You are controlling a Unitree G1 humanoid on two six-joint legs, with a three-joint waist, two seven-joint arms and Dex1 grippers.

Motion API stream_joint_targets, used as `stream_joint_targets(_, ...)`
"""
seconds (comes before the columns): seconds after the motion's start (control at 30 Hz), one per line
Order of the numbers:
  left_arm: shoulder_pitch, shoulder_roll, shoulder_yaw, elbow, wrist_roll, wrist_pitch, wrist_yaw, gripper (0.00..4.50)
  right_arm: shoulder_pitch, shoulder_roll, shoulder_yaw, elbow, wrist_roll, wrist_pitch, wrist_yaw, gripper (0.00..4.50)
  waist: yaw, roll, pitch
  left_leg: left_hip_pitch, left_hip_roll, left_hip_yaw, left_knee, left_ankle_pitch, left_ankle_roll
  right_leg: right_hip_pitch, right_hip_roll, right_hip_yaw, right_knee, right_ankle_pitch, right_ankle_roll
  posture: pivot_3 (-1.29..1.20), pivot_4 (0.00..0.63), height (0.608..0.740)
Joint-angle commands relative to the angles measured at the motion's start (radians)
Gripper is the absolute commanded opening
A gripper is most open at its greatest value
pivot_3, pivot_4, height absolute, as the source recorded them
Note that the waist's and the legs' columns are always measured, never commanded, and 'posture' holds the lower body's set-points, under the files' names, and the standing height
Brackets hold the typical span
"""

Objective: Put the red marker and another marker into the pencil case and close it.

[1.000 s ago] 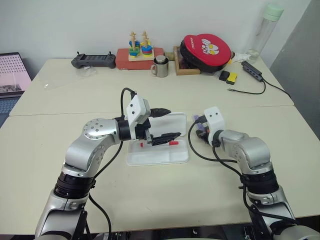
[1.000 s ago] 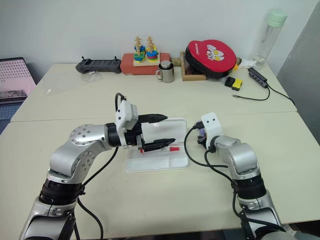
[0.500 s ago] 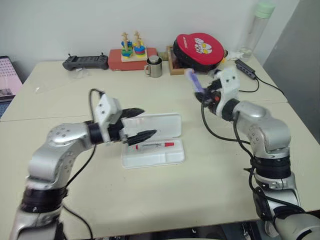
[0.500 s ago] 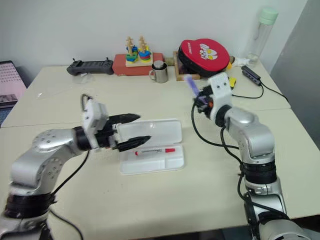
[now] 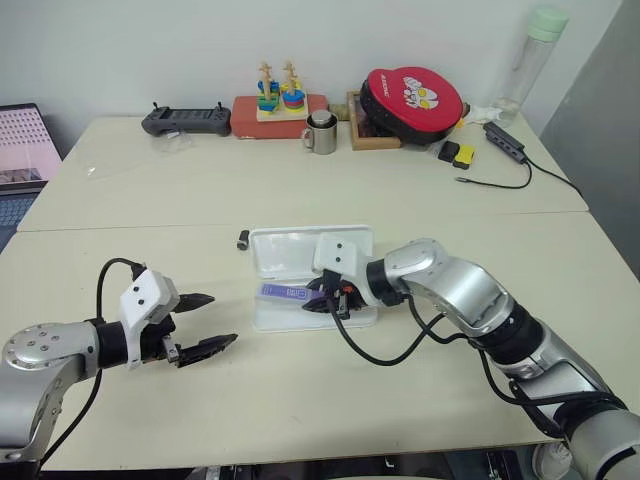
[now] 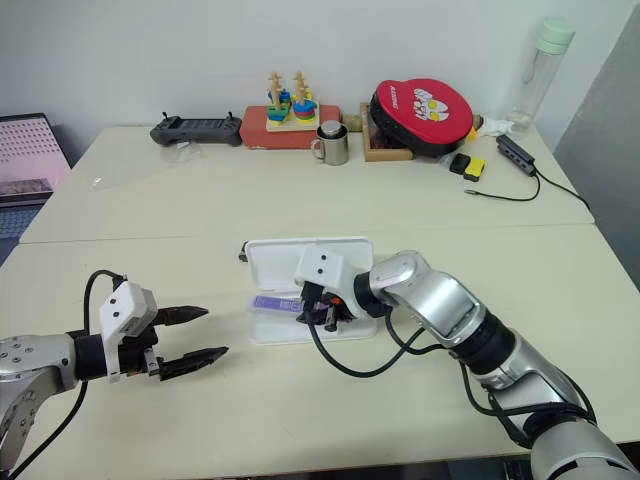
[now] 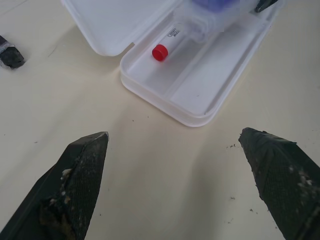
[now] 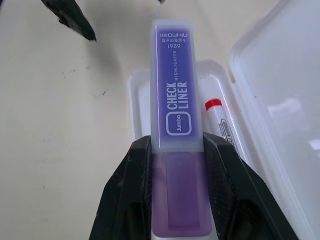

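Clamping purple highlighter, right gripper over pencil case; left gripper apart.

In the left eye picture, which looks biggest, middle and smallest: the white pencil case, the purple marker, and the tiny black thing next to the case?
1. The pencil case, lying open, looks biggest by far.
2. The purple marker, held over the case by the right gripper.
3. The small black piece looks smallest.

They sit close together, so nearness hardly matters.
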Motion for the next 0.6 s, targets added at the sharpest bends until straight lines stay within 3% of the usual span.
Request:
stream_joint_targets(0.03,-0.002,-0.003,0.027,-0.041,-0.017,-0.005,0.014,4.5,-0.027,0.026,0.026,0.025,-0.048,-0.055,0.023,1.07,-0.001,0.0,0.0,0.0,0.0,0.0,0.0,0.0,0.0,0.0,0.0,0.0,0.0,0.0,0.0,0.0,0.15,0.74)
stream_joint_targets(0.2,-0.013,-0.004,0.025,-0.052,-0.032,0.011,0.027,4.5,-0.022,0.055,0.039,0.051,-0.066,-0.068,0.053,1.07,-0.001,0.0,0.0,0.0,0.0,0.0,0.0,0.0,0.0,0.0,0.0,0.0,0.0,0.0,0.0,0.0,0.15,0.74)
stream_joint_targets(0.43,-0.05,-0.021,0.048,-0.027,-0.057,0.034,0.065,4.5,-0.011,0.068,0.046,0.038,-0.082,-0.06,0.078,2.92,0.0,0.0,0.0,0.0,0.0,0.0,0.0,0.0,0.0,0.0,0.0,-0.001,0.0,0.0,0.0,0.0,0.15,0.74)
stream_joint_targets(0.6,-0.164,-0.079,0.124,0.084,-0.113,0.11,0.202,4.5,-0.018,0.083,-0.074,-0.036,-0.006,-0.07,0.098,3.72,0.0,0.0,0.0,0.0,0.0,0.0,0.0,0.0,0.0,0.0,0.0,-0.001,0.0,0.0,0.0,0.0,0.15,0.74)
